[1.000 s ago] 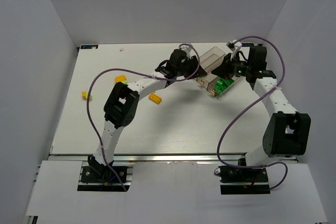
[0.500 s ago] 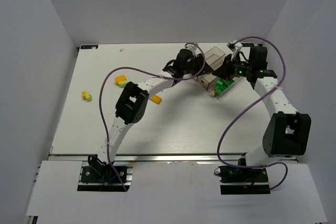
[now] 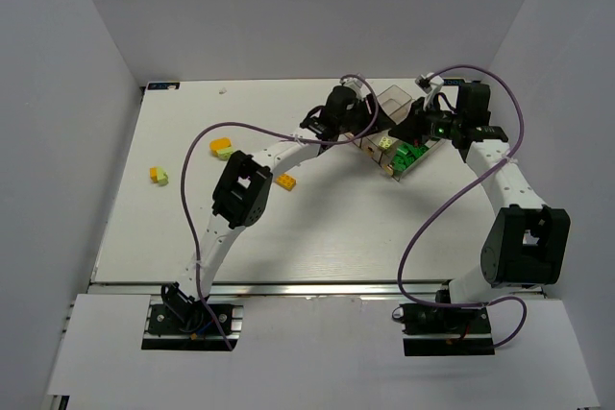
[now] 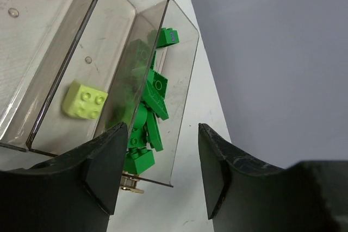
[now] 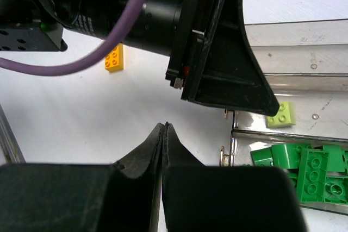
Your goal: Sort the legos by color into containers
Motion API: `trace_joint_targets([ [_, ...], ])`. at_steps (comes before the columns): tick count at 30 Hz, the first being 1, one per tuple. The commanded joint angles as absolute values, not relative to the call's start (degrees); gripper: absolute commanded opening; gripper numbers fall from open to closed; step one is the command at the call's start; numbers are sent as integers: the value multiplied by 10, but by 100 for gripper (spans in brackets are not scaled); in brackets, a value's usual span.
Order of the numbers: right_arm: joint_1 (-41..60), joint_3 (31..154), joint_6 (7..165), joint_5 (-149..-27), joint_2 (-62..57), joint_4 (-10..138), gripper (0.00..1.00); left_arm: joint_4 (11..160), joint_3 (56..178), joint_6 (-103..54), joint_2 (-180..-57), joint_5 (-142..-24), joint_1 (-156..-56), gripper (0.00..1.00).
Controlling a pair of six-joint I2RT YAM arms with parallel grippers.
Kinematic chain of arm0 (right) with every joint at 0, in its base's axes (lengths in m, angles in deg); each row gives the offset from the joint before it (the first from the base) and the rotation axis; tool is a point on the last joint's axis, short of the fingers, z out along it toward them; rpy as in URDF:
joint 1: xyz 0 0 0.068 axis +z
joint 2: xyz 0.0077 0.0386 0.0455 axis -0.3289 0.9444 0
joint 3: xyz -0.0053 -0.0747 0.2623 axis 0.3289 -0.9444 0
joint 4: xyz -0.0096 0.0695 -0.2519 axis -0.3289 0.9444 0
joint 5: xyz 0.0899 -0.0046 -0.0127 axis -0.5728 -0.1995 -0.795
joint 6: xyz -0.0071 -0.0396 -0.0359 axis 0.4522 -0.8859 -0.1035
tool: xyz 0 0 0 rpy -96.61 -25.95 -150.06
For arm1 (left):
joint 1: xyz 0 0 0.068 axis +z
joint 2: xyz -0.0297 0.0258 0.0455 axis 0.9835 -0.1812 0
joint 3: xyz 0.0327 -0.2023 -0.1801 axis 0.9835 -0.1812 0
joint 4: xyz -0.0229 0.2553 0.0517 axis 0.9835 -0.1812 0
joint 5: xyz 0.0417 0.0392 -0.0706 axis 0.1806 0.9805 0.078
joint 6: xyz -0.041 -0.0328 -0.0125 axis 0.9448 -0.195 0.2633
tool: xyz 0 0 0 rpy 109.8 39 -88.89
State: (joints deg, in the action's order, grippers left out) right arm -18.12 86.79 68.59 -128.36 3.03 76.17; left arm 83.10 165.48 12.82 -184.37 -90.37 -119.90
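I am holding my left gripper over the bins, which are sitting toward the far right corner of the tabletop, and its jaws are standing apart with nothing between them. A lime brick is lying alone in the middle bin, right under me, and the dark green bricks are piling up in the bin beside it. I judge this drop done and the next pick due. My right gripper is hovering just beside the near end of the bins, jaws pressed shut on nothing. An orange brick is waiting on the tabletop near the middle, and two more bricks, and, are lying closer to the left edge. What is worrying me is how crowded this spot is. My two grippers are sitting very close together, so if I swing the left one away sideways without lifting first, I am risking a knock against the right one or a finger hooking the bin rim. The bins look light, so such a knock could slide or tip them and spill the heaped green bricks. The two bricks near the left edge are showing both yellow and lime, and I cannot tell whether each is one piece or two, so a careless grab there could carry the wrong color.
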Motion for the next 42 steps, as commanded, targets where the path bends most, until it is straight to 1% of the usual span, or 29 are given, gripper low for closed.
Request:
trace_joint_targets([
  [1,-186,896,679,-1298,25,765,0,815,1692,119,-1838,-893,-1202,64],
  [5,-185,904,656,-1310,25,785,0,796,1699,100,-1812,-870,-1202,63],
  [6,-186,907,633,-1323,26,794,0,775,1697,92,-1803,-859,-1202,61],
  [8,-185,919,600,-1342,27,826,0,753,1680,62,-1779,-821,-1199,59],
  [9,-186,924,581,-1365,26,838,0,739,1642,54,-1742,-807,-1198,56],
  [10,-186,927,536,-1376,27,850,5,735,1613,38,-1719,-779,-1196,55],
  [11,-186,934,517,-1400,28,872,11,733,1581,33,-1694,-766,-1192,52],
  [12,-185,936,495,-1411,30,884,23,738,1504,28,-1637,-758,-1189,39],
  [13,-183,939,450,-1422,32,896,40,741,1462,17,-1605,-755,-1182,30],
  [14,-182,940,424,-1439,35,921,48,741,1424,16,-1542,-722,-1178,23],
  [15,-178,941,396,-1442,38,935,55,743,1383,15,-1510,-710,-1175,18],
  [16,-165,942,347,-1442,40,949,63,742,1309,16,-1478,-697,-1168,15],
  [17,-154,945,328,-1422,47,961,64,742,1272,19,-1446,-676,-1164,16],
  [18,-142,948,313,-1407,52,982,65,743,1238,21,-1416,-669,-1161,20],
  [19,-111,952,304,-1388,57,990,65,740,1176,32,-1360,-663,-1154,37],
  [20,-92,955,306,-1344,71,994,64,735,1148,39,-1331,-647,-1151,47],
  [22,-37,970,327,-1297,85,989,61,718,1075,57,-1257,-634,-1143,64],
  [23,-17,976,359,-1251,100,984,60,711,1053,64,-1232,-627,-1140,67],
  [25,30,991,404,-1205,127,957,59,691,1011,89,-1184,-605,-1134,71],
  [26,45,998,421,-1172,138,955,59,685,971,99,-1136,-598,-1132,73],
  [28,84,1019,494,-1130,172,935,60,658,934,133,-1086,-566,-1128,77],
  [29,96,1029,516,-1099,186,933,60,643,899,144,-1036,-557,-1127,79],
  [33,147,1070,625,-1047,247,919,66,600,836,194,-919,-514,-1123,86],
  [38,200,1094,661,-959,301,890,72,546,798,229,-827,-485,-1123,86],
  [42,217,1139,684,-956,340,878,78,526,781,246,-783,-478,-1123,86],
])
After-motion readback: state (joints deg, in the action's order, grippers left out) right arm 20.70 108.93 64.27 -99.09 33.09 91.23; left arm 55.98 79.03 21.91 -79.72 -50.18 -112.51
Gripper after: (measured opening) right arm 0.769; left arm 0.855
